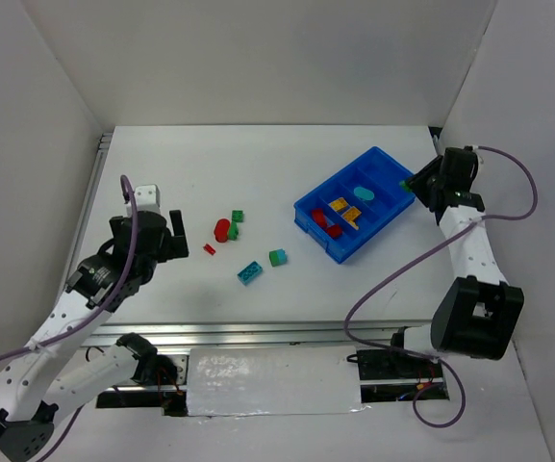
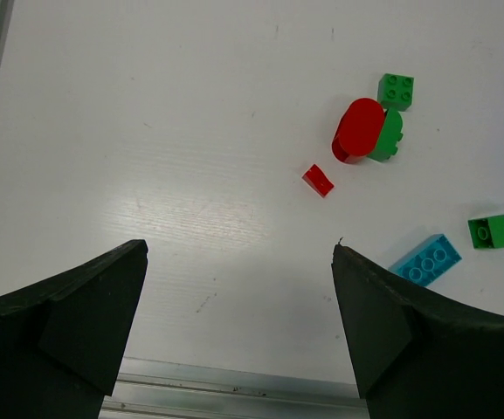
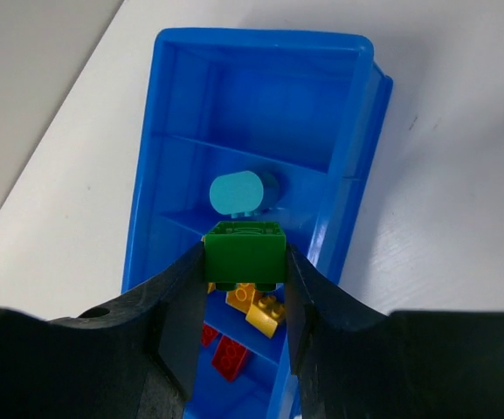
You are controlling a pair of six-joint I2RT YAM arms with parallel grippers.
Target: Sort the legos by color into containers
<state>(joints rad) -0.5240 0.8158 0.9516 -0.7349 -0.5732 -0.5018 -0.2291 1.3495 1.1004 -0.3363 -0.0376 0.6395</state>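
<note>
Right pincer [image 3: 245,262] is clamped on a green brick [image 3: 245,249], holding it over the tray [image 3: 260,35]. A teal piece [image 3: 238,192] lies in a compartment just past the brick at twelve o'clock. Yellow bricks [image 3: 260,310] and red bricks [image 3: 225,353] fill the compartments towards six. Left pincer [image 2: 238,253] gapes wide, holding nothing, above the tabletop [image 2: 147,131]. Between one and three o'clock from it lie a red round piece [image 2: 358,129], a small red chip [image 2: 318,180] and a teal brick [image 2: 426,260].
</note>
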